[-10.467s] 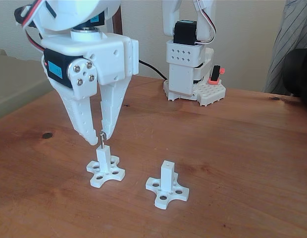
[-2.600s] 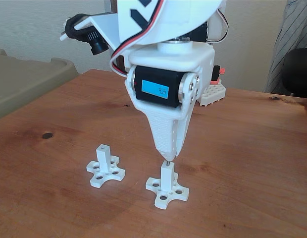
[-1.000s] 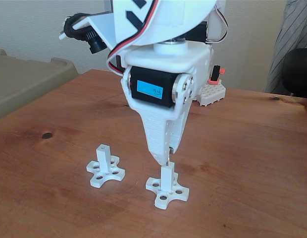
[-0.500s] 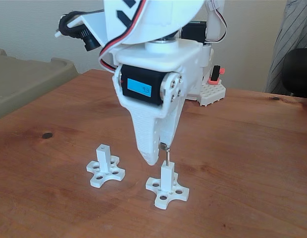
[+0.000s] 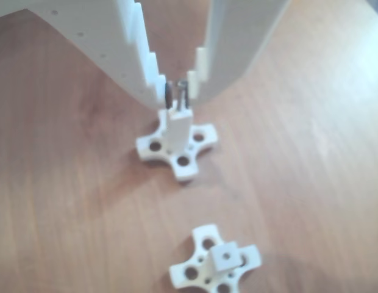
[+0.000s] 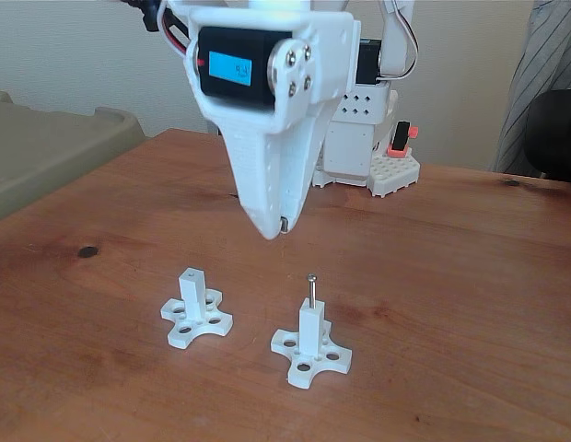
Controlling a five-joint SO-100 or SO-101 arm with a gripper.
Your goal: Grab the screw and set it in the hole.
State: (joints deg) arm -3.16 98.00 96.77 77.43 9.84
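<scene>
The screw [image 6: 311, 289] is seen upright in the hole of the post [image 6: 310, 330] nearer the worktop's [image 6: 470, 276] front edge, so a straight upward retreat is judged safest, the pincer [image 6: 272, 226] being held above it, parted narrowly, holding nothing.

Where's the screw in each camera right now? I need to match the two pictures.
Other view: the screw is at top centre, blurred, standing on the upper post.
Fixed view: the screw stands upright at centre, in the same post, on the right.
Shared landmark: the empty post, bottom in the other view, left in the fixed view.
</scene>
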